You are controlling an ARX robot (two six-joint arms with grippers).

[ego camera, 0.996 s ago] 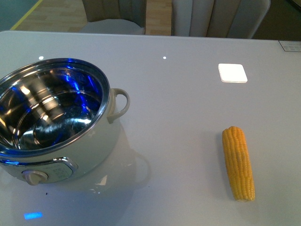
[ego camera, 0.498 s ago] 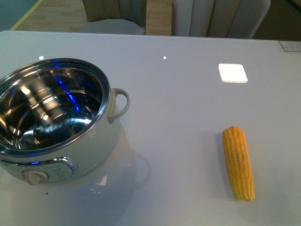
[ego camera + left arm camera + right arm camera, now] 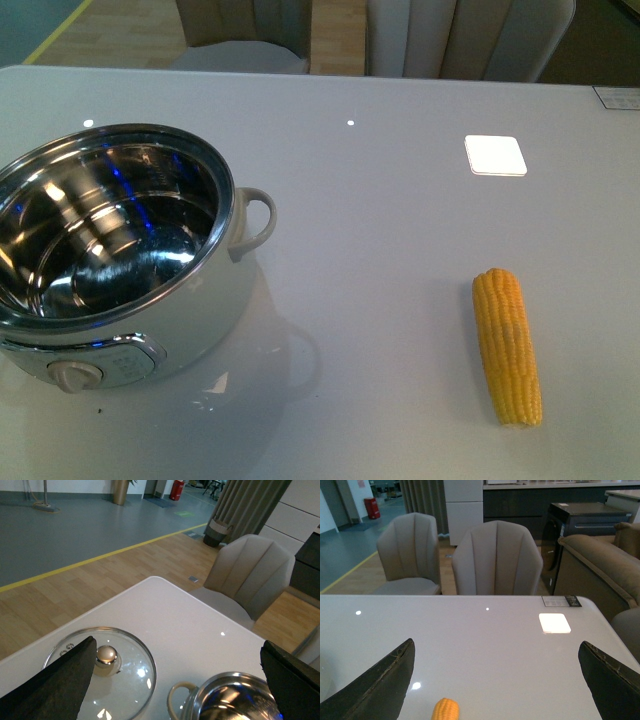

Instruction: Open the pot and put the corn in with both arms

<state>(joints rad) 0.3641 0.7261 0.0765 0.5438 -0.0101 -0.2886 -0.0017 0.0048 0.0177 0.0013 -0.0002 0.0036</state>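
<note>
Pale grey tabletop (image 3: 400,250) is filling most of the front view, with beige upholstered chairs (image 3: 497,555) standing along its far edge and wood flooring showing behind them. On the robot's left side of the table, the pot (image 3: 215,300) is sitting uncovered, its shiny steel inside showing nothing but reflections, one loop handle (image 3: 255,222) pointing toward the table's middle and the beige dial (image 3: 75,375) facing the robot. In the left wrist view, the glass lid (image 3: 125,680) is lying flat on the table just beside the pot, its knob (image 3: 106,654) pointing up. The corn (image 3: 508,345) is lying on the robot's right side of the table, well apart from the pot, running lengthwise away from the robot. A small white square (image 3: 494,155) is lying flat farther back. The left gripper (image 3: 177,643) is hovering above the lid and pot with its black fingers (image 3: 55,685) spread wide, holding nothing. The right gripper (image 3: 496,644) is hovering above the corn, its fingers (image 3: 380,685) likewise spread wide and holding nothing.
</note>
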